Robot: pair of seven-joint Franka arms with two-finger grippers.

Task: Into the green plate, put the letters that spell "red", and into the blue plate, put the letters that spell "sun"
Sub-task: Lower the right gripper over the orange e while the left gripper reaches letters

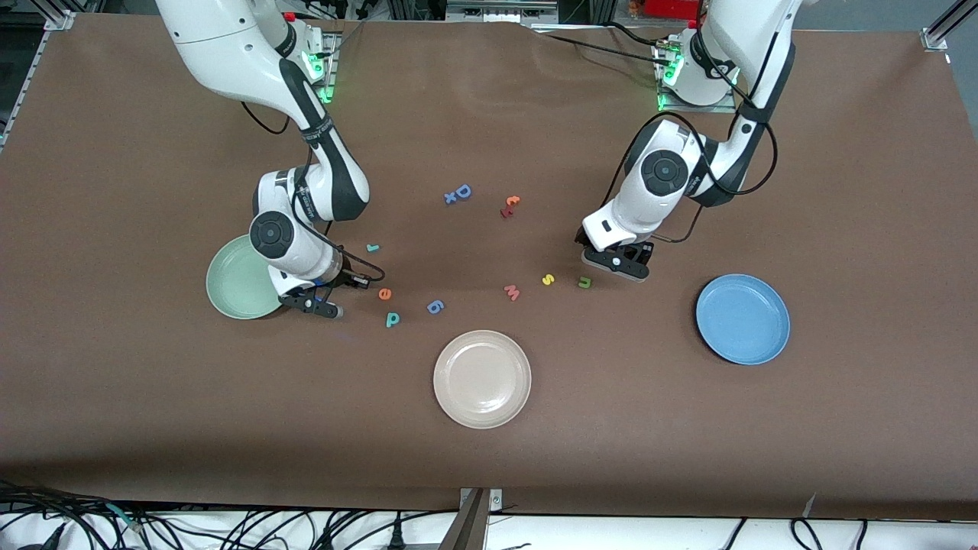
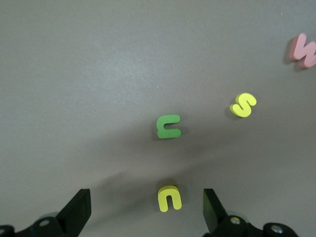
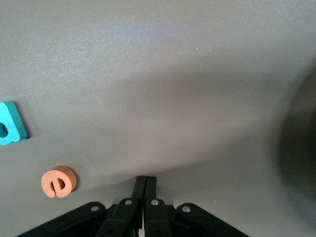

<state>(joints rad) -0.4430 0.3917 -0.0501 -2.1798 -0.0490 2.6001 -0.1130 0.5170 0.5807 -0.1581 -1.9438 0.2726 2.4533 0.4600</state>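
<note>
From the front, the right gripper (image 1: 325, 307) sits low over the brown table (image 1: 153, 428), just beside the green plate (image 1: 238, 279) on the side toward the orange e (image 1: 384, 294). The teal r (image 1: 373, 247) lies a little farther from the camera than the e, the teal d (image 1: 393, 319) a little nearer, with a blue 6-like letter (image 1: 435, 306) beside it. The left gripper (image 1: 616, 263) hangs over the table close to the dark green n (image 1: 584, 283); the yellow s (image 1: 548, 279) and a pink letter (image 1: 512, 292) follow toward the middle. The blue plate (image 1: 743, 318) rests toward the left arm's end, bare, and a beige plate (image 1: 482, 379) lies nearest the camera.

In the left wrist view the jaws stand spread wide — the yellow u (image 2: 170, 198) lies on the table between them, untouched, with the n (image 2: 169, 126) and s (image 2: 243, 104) farther off.

In the right wrist view the jaws are pressed together on nothing, the fingertips (image 3: 140, 185) over bare table; the e (image 3: 59, 181) and d (image 3: 11, 123) lie off to one side.
</note>
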